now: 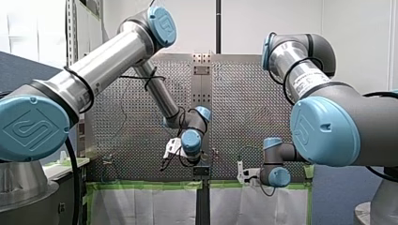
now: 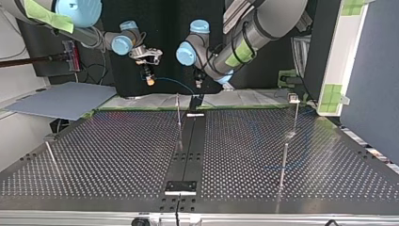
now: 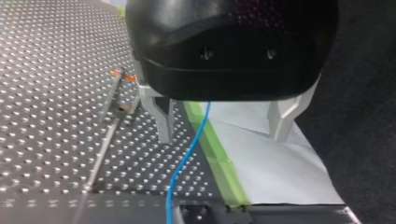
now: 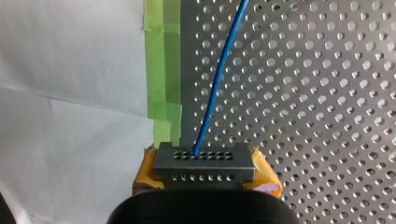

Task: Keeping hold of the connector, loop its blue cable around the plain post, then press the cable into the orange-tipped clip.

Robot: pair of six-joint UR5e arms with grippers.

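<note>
Pads [image 4: 267, 179] of yellow on the right gripper [image 4: 204, 176] clamp a dark connector [image 4: 204, 161], pinched tight at both ends. The connector's long side lies crosswise between the pads, and its two rows of small holes face away from the gripper. A blue cable [image 4: 219, 74] leaves one hole and runs straight ahead over the holed table [image 4: 327, 93], just beside a strip of green tape [image 4: 161, 70]. In the left wrist view the left gripper [image 3: 222, 123] stands wide, its metal fingers [image 3: 161, 116] well apart. The cable hangs between them, touching neither, and an orange-tipped clip [image 3: 123, 74] sits off to one side. In the top view the cable sags between the two grippers beyond the table's far edge. A white label [image 1: 307, 82] on the right arm bears print too small to read.
</note>
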